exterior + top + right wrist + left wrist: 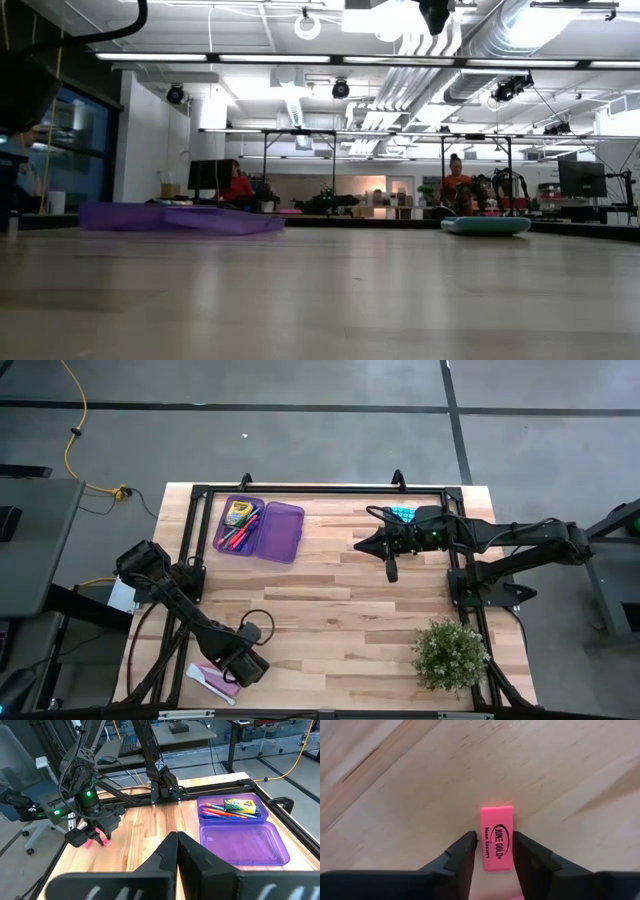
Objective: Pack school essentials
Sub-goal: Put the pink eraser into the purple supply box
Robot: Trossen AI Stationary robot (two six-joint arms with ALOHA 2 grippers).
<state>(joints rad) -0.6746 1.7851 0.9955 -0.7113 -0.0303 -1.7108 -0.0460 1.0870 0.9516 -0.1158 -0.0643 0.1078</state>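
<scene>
Partly packed: purple case (262, 528) open at far left of table, holding crayon box (241, 805), pens and pencils (220, 812). Pink eraser (496, 838) flat on wood near front left corner, not yet packed. Left gripper (494, 851) straddling eraser, jaws partly open, close on both sides; firm grip cannot be told. Right gripper (177, 840) shut, empty, idle above far right. Remaining: eraser and neighbouring pink and white items (212, 680) into case.

Eraser (496, 838) between left gripper (495, 851) jaws, on table (420, 795)
</scene>
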